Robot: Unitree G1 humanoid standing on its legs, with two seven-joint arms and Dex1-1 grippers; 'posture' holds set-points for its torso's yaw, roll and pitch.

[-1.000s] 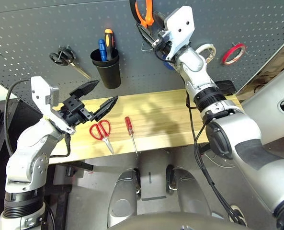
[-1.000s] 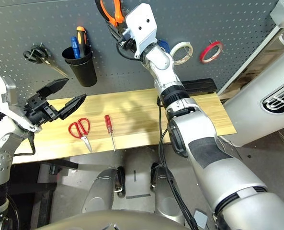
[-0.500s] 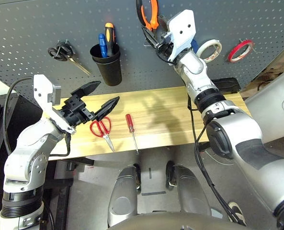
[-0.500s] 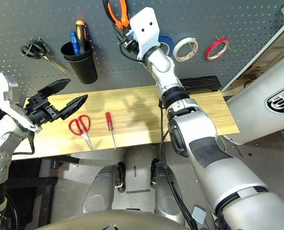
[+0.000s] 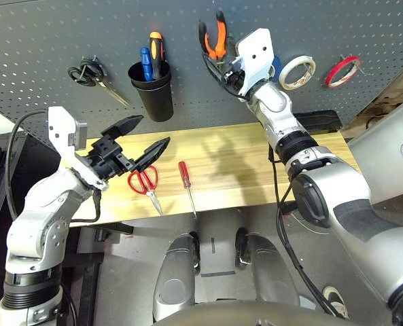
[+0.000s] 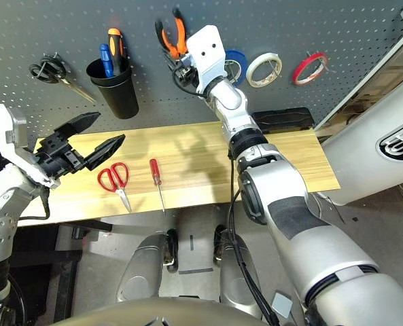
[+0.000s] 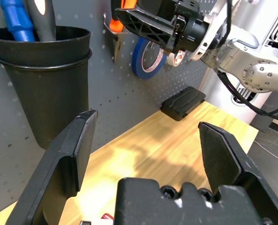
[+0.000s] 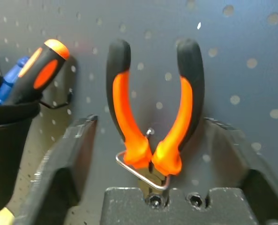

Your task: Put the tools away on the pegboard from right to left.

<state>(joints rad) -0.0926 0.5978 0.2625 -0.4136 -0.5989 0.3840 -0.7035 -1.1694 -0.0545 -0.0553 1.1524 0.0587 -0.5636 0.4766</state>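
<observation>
Where hung, curved rubbery pliers (image 8: pixel 154 119).

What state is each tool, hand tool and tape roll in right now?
Left tool: open, empty.
Right tool: open around the pliers.
Pliers: hung on a hook.
Red tape ring: hung on the pegboard.
Red-handled scissors: lying on the table.
Red-handled screwdriver: lying on the table.

Both eye views look down from the head at the tabletop (image 5: pixel 242 163) and pegboard (image 5: pixel 51 27). The right wrist view sits close to the pliers (image 8: pixel 153 112). The left wrist view faces the black cup (image 7: pixel 45 84).
</observation>
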